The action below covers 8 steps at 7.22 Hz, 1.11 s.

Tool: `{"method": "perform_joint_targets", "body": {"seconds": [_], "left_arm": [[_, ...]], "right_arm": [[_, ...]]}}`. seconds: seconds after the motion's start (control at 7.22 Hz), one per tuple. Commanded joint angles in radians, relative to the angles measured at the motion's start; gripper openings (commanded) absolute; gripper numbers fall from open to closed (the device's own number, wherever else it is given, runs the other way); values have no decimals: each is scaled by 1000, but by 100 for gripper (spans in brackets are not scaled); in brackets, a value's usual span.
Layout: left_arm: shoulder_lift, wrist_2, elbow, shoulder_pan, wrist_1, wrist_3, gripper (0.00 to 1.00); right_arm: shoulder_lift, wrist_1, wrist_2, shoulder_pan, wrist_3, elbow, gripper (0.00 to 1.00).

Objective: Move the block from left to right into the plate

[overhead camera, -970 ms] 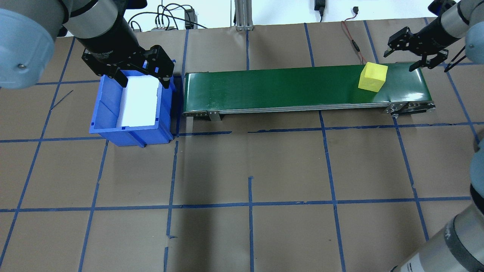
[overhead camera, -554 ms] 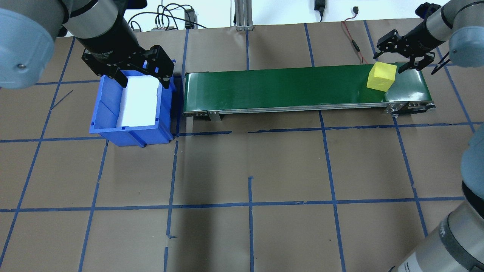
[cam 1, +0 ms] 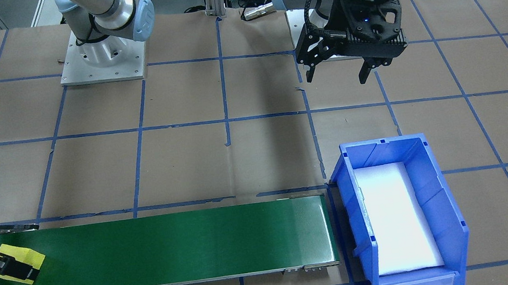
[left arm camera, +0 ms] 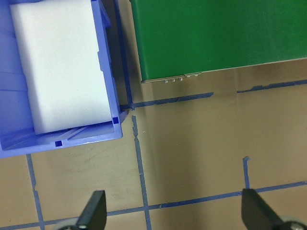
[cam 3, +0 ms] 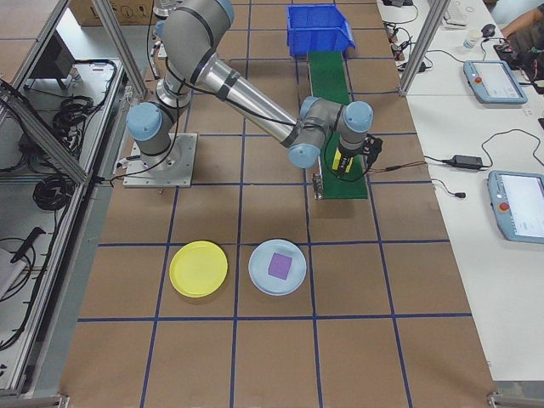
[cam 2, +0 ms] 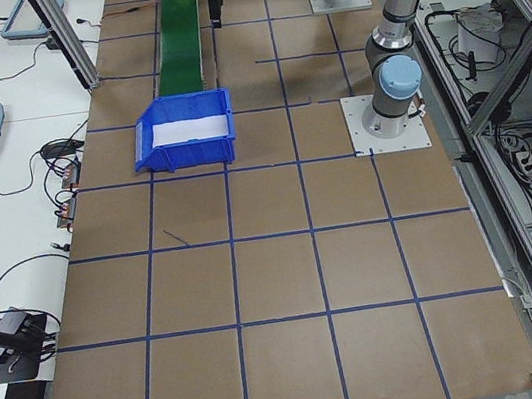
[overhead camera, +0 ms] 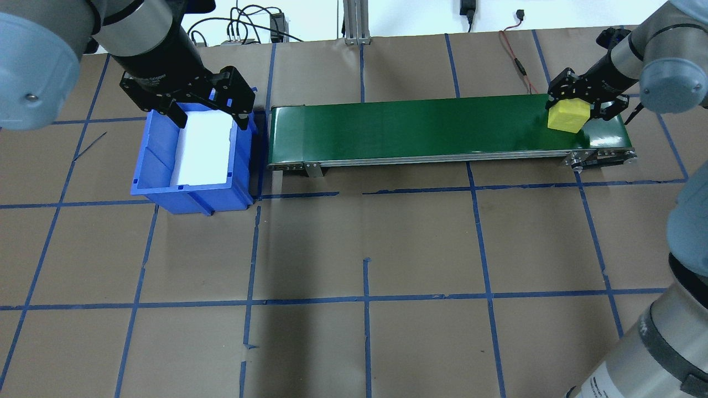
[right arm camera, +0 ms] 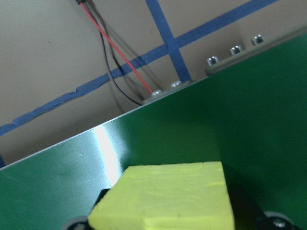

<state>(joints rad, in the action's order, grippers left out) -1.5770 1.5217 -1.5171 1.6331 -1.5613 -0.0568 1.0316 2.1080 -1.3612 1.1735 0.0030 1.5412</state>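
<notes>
Where the green conveyor belt (overhead camera: 442, 128) ends on the right, the yellow block (overhead camera: 566, 115) sits on its surface between the fingers of the right gripper (overhead camera: 577, 105), which flank it closely on both sides; whether they press it cannot be told. The yellow plate (cam 3: 198, 269) lies well apart on the brown table (overhead camera: 365, 243), beside a pale plate (cam 3: 277, 267) bearing a purple block (cam 3: 280, 266). The left gripper (overhead camera: 206, 112) hangs with jaws spread wide high above the table near the blue bin (overhead camera: 157, 166) at the belt's left end.
</notes>
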Motion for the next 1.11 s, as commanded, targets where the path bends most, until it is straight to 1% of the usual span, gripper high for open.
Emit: {"method": "perform_joint_targets", "body": {"seconds": [0.0,0.14,0.28,0.42,0.55,0.69,0.83,0.97], "left_arm": [[0,0,0,1,0,0,100],[0,0,0,-1,0,0,100],[0,0,0,1,0,0,100],[0,0,0,1,0,0,100],[0,0,0,-1,0,0,100],[0,0,0,1,0,0,100],[0,0,0,1,0,0,100],[0,0,0,1,0,0,100]], "right_arm": [[37,1,-106,-1,-104,8,30],[66,0,-178,-3,-212,16,24],[97,-25,-215,-20,-306,23,22],[160,-99,-234,-72,-401,48,21],[220,-162,-228,-163,-490,92,21],[281,-193,-225,-289,-631,156,21],[330,-200,-225,-390,-682,209,21],[359,-201,-225,-510,-804,250,22]]}}
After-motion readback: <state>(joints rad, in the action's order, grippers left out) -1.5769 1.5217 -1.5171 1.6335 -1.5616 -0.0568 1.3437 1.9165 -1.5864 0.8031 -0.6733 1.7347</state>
